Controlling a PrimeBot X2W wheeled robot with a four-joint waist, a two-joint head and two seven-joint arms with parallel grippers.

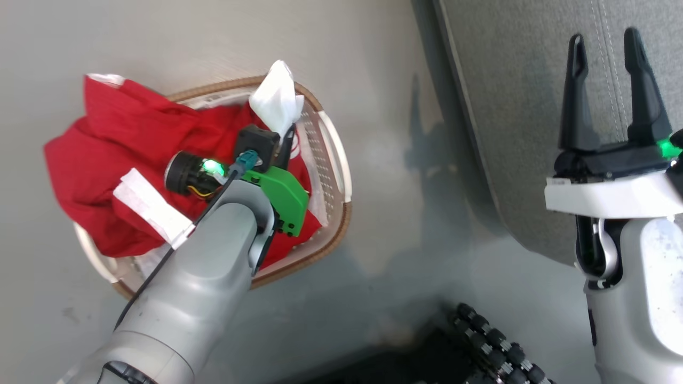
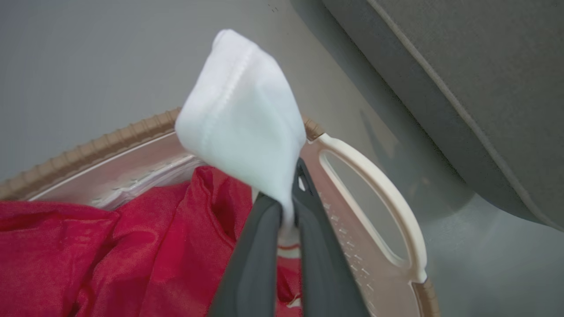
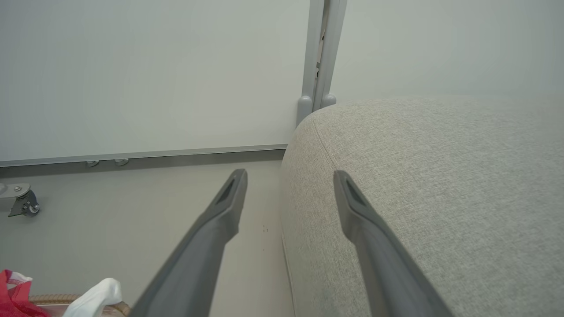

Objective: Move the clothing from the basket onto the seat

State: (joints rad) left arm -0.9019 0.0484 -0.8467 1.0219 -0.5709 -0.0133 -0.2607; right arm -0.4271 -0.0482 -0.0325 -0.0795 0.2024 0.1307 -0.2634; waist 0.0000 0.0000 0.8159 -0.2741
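Your left gripper point(image 1: 287, 143) is reaching into the basket point(image 1: 341, 176), with red clothing point(image 1: 122, 138) spilling over its left rim; your right gripper point(image 1: 608, 50) is hovering over the seat point(image 1: 523, 106). Left wrist view: its fingers are clamping a white cloth fold point(image 2: 240, 119). Right wrist view: its fingers are standing wide apart at the seat's edge.

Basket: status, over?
Left tool shut on white cloth at basket rim. Right tool open, at seat edge. Red clothing in basket, spilling over rim. Bare floor between basket and seat.
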